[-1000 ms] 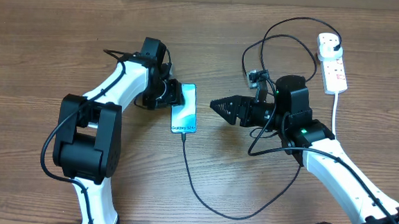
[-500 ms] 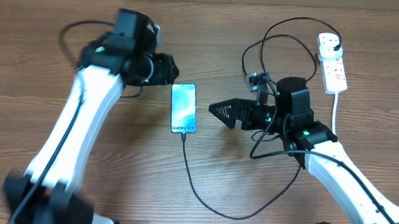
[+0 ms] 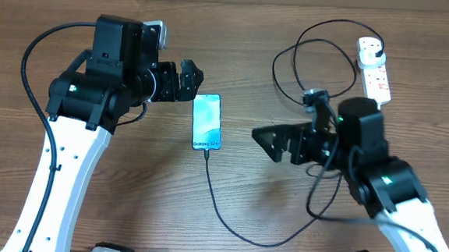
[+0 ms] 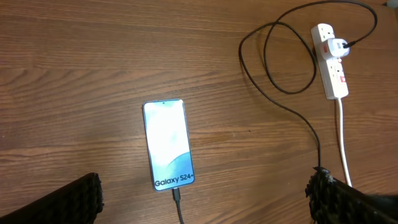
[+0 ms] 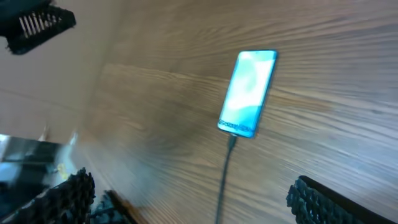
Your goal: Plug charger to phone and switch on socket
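Note:
The phone (image 3: 207, 122) lies flat on the wooden table, screen lit blue, with "Galaxy" text at its near short edge. The charger's (image 3: 209, 176) connector tip (image 4: 176, 195) sits in that edge, and its thin black cable loops right and up to a plug (image 4: 339, 46) seated in the socket (image 3: 373, 70), a white power strip at the far right. My left gripper (image 3: 194, 80) hovers open just up-left of the phone, holding nothing. To the phone's right, my right gripper (image 3: 264, 142) is open and empty, pointing at it. In the right wrist view the phone (image 5: 247, 93) is blurred.
The socket's thick white cord (image 4: 342, 140) runs from the strip toward the table's near right. Cable loops (image 3: 299, 60) lie between the socket and the right arm. Bare wood surrounds the phone.
My left gripper has risen from beside the phone's far edge and opened wide. The right gripper has drawn back to the right and opened. The phone has not moved.

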Robot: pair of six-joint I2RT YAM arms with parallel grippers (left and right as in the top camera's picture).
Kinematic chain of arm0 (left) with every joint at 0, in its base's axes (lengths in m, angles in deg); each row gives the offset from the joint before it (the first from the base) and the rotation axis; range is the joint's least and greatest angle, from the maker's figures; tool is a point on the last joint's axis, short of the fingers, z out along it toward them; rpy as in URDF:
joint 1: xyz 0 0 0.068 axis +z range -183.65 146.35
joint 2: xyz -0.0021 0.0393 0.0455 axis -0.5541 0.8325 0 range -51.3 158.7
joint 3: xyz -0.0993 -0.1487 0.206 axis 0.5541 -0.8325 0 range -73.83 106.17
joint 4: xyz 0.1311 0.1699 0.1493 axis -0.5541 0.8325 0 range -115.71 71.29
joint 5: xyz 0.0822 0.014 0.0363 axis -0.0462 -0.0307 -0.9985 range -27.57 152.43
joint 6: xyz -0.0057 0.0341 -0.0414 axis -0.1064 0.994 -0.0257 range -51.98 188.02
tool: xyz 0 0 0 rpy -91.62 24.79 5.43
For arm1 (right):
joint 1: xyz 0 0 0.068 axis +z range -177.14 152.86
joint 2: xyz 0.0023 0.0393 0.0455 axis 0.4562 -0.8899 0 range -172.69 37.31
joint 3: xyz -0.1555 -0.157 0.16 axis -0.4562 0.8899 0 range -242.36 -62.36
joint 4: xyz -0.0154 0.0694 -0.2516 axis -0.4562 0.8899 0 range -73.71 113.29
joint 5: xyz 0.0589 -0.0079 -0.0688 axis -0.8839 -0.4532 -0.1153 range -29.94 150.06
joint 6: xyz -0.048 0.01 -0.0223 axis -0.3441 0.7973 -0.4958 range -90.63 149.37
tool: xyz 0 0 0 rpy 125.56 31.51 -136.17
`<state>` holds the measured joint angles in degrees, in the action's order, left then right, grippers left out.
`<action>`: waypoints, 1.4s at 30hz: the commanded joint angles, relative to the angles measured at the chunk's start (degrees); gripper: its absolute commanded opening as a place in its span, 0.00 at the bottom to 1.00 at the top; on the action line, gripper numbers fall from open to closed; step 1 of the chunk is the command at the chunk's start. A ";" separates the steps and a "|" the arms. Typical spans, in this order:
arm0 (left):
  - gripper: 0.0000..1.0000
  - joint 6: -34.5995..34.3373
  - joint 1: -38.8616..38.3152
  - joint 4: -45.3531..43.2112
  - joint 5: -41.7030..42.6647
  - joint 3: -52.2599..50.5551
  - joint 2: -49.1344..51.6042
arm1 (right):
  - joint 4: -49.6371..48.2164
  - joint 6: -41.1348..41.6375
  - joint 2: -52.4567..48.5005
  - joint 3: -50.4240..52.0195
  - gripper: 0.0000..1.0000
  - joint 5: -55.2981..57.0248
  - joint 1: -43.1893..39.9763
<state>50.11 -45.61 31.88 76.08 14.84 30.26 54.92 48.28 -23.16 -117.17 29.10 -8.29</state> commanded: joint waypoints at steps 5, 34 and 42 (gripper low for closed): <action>0.99 -1.79 0.28 -0.61 -0.57 0.33 2.62 | 13.20 -4.17 8.48 -7.56 1.00 10.60 0.13; 1.00 -1.81 0.31 -0.61 -0.57 0.33 5.60 | 35.67 -4.17 15.41 -20.96 1.00 34.34 0.13; 1.00 -1.79 0.31 -0.63 -0.57 0.33 5.60 | 19.85 -4.20 19.10 -16.55 1.00 38.84 -3.21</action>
<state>48.69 -45.59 31.50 76.06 14.84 35.62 78.20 44.35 -7.08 -136.29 65.27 -9.14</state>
